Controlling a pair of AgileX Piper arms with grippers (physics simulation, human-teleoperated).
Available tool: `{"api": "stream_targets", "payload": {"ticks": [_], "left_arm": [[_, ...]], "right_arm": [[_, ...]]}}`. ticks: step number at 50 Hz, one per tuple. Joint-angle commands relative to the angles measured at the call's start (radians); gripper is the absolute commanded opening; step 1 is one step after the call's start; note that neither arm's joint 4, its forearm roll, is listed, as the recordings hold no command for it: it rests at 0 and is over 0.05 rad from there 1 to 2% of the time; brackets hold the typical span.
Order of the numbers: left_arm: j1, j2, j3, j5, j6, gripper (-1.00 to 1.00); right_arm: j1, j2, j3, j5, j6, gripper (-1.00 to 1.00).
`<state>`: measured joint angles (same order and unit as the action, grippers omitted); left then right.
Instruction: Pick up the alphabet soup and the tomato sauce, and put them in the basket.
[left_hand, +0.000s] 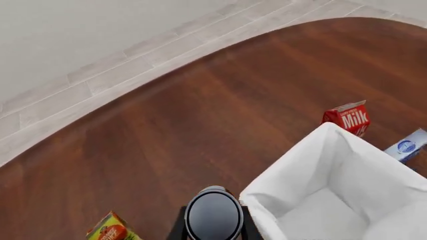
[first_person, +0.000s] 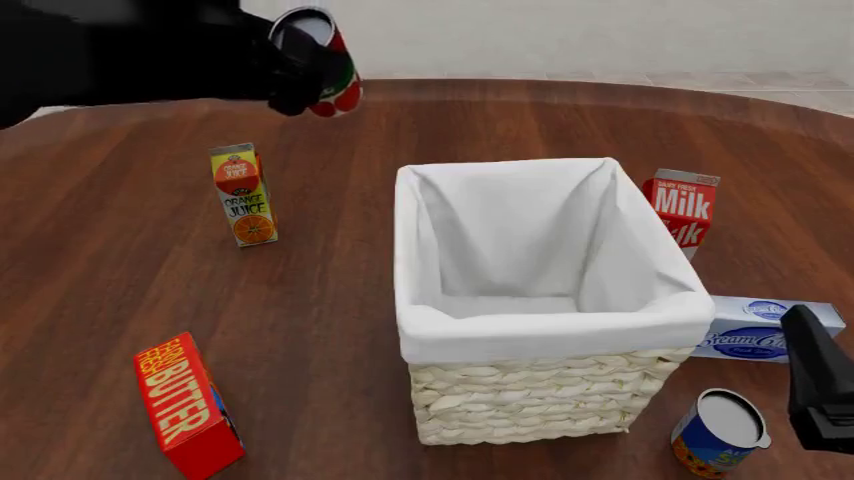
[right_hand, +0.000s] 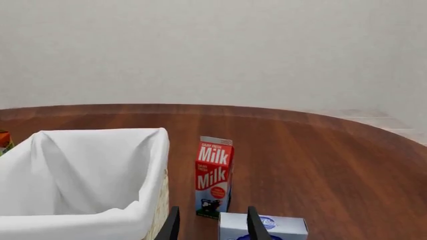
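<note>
Left claw (first_person: 304, 80) grips tomato sauce (first_person: 324, 62), lifted.

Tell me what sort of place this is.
Likely a simulated tabletop grocery-sorting setup, not a real kitchen: a round wooden table holds packaged goods like a milk carton and butter box around a lined basket, before bare walls.

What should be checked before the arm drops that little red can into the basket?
1. Tomato sauce held in the left gripper: ok, lifted clear of the table.
2. Can above the basket: not ok, it hangs off to the basket's far left.
3. Basket inside free: ok, only white lining shows.
4. Orange juice out of the path: ok, it stands left of the can's way to the basket.
5. Right gripper clear of the basket: ok, open beside the alphabet soup.
</note>
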<state>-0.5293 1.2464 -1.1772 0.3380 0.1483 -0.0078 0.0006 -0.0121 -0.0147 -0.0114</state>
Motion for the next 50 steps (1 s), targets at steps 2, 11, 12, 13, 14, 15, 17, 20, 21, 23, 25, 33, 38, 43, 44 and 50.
{"api": "stream_targets", "payload": {"ticks": [2, 11, 12, 13, 14, 15, 17, 20, 21, 23, 25, 33, 38, 43, 44, 50], "left_arm": [[-0.091, 0.016, -0.008, -0.020, 0.007, -1.00], [-0.142, 0.033, -0.017, -0.031, 0.003, -1.00], [-0.150, 0.034, -0.016, -0.033, 0.006, -1.00], [-0.150, 0.034, -0.016, -0.033, 0.006, -1.00], [-0.159, 0.037, -0.019, -0.033, 0.004, -1.00], [-0.159, 0.037, -0.019, -0.033, 0.004, -1.00], [-0.169, 0.040, -0.018, -0.035, 0.005, -1.00], [-0.183, 0.046, -0.017, -0.037, 0.008, -1.00], [-0.189, 0.049, -0.017, -0.037, 0.012, -1.00], [-0.196, 0.053, -0.022, -0.035, 0.011, -1.00], [-0.204, 0.058, -0.027, -0.033, 0.015, -1.00], [-0.242, 0.074, -0.045, -0.020, 0.028, -1.00], [-0.271, 0.093, -0.046, -0.015, 0.045, -1.00], [-0.285, 0.104, -0.055, -0.006, 0.037, -1.00], [-0.287, 0.109, -0.058, -0.005, 0.044, -1.00], [-0.301, 0.135, -0.074, 0.009, 0.049, -1.00]], "right_arm": [[-0.004, 0.000, -0.001, 0.000, 0.002, 1.00], [-0.004, 0.000, 0.000, -0.001, 0.002, 1.00], [-0.004, 0.000, 0.001, -0.001, 0.003, 1.00], [-0.004, 0.000, 0.001, -0.001, 0.003, 1.00], [-0.004, 0.000, 0.001, -0.002, 0.004, 1.00], [-0.004, 0.000, 0.001, -0.002, 0.004, 1.00], [-0.003, 0.000, 0.001, -0.002, 0.004, 1.00], [-0.001, 0.000, 0.001, -0.002, 0.005, 1.00], [-0.001, 0.000, 0.001, -0.002, 0.006, 1.00], [-0.001, 0.000, 0.001, -0.002, 0.005, 1.00], [-0.001, 0.000, 0.001, -0.002, 0.006, 1.00], [0.001, 0.000, 0.000, -0.002, 0.007, 1.00], [-0.001, 0.000, 0.000, -0.002, 0.009, 1.00], [0.000, 0.000, 0.000, -0.002, 0.009, 1.00], [0.001, 0.000, 0.000, -0.002, 0.009, 1.00], [0.001, 0.000, 0.000, -0.003, 0.011, 1.00]]}}
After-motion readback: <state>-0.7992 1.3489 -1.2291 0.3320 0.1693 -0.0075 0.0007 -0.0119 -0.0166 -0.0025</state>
